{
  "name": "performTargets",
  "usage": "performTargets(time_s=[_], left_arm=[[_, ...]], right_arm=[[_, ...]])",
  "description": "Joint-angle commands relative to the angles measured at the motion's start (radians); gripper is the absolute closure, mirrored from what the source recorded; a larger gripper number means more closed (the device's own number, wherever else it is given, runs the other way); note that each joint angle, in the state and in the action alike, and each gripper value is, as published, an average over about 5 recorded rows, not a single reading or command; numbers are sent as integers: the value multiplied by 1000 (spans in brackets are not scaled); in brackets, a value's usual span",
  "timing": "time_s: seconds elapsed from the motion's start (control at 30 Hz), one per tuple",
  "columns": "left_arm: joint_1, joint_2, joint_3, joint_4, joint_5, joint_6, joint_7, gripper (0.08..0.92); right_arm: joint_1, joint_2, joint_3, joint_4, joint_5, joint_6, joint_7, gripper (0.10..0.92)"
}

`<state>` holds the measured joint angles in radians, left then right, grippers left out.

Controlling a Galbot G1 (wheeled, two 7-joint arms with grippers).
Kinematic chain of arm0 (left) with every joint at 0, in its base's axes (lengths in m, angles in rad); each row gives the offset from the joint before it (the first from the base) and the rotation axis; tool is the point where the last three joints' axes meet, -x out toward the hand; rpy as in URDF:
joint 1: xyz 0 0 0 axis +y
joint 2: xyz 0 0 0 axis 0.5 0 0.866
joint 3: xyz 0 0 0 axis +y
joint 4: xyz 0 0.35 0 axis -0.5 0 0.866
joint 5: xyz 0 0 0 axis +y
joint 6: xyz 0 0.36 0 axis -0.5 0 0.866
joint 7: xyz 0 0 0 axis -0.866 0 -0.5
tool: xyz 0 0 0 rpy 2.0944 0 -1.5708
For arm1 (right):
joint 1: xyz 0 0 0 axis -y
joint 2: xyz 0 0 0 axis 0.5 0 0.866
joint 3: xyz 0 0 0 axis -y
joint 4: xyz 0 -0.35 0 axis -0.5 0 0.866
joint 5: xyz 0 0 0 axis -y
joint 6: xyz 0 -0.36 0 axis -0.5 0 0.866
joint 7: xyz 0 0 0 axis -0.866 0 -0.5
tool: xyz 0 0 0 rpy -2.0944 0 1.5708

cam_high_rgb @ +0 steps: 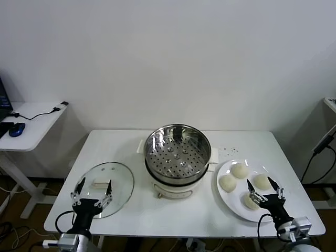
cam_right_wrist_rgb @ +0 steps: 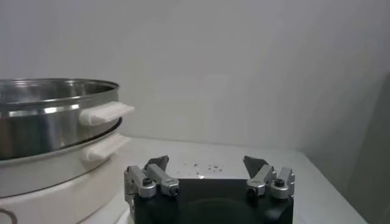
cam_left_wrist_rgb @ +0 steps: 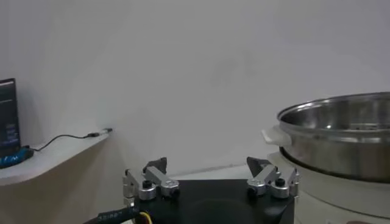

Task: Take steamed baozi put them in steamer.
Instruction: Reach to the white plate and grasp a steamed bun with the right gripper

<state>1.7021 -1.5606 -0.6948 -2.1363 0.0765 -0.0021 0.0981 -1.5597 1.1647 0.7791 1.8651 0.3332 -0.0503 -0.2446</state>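
Several cream-white baozi lie on a white plate (cam_high_rgb: 227, 198) at the table's right: one at the back (cam_high_rgb: 240, 169), one on the left (cam_high_rgb: 228, 182), one on the right (cam_high_rgb: 261, 181) and one at the front (cam_high_rgb: 250, 201). The steel steamer (cam_high_rgb: 177, 151) stands empty on its white pot base at the table's middle; it also shows in the left wrist view (cam_left_wrist_rgb: 341, 137) and the right wrist view (cam_right_wrist_rgb: 49, 115). My right gripper (cam_high_rgb: 264, 189) is open over the plate's front, beside the front baozi. My left gripper (cam_high_rgb: 93, 189) is open over the front of the glass lid.
A round glass lid (cam_high_rgb: 118, 178) with a white handle lies flat on the table's left. A side desk (cam_high_rgb: 31, 123) with a mouse and cables stands further left. Small dark specks (cam_high_rgb: 227, 151) dot the table behind the plate.
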Motion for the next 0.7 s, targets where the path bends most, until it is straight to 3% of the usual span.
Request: performTargets(time_s=[0.03,0.2,0.43,0.53,0.7], left_arm=[[7,1,1,-4,3,-1,-16,177],[22,3,8,-8,0,-4,-35,177],[34,7,11,-15,-9,-10,-42,177],[35,9,10,-14,-15,-11,-45,177],[27,13,9,-4,-22,-9,-50,177]], right_arm=[[66,-177,5,-30,-139,-114,-164,203],[209,-425,-62,-142,-241,-193,-385,203],[604,-747,-387,-370,-411,-132,-705,203],[877,-805,-680,-474,-486,-84,-787,203],[1244,-776,-1091,-590,-526,-69,-876,203]])
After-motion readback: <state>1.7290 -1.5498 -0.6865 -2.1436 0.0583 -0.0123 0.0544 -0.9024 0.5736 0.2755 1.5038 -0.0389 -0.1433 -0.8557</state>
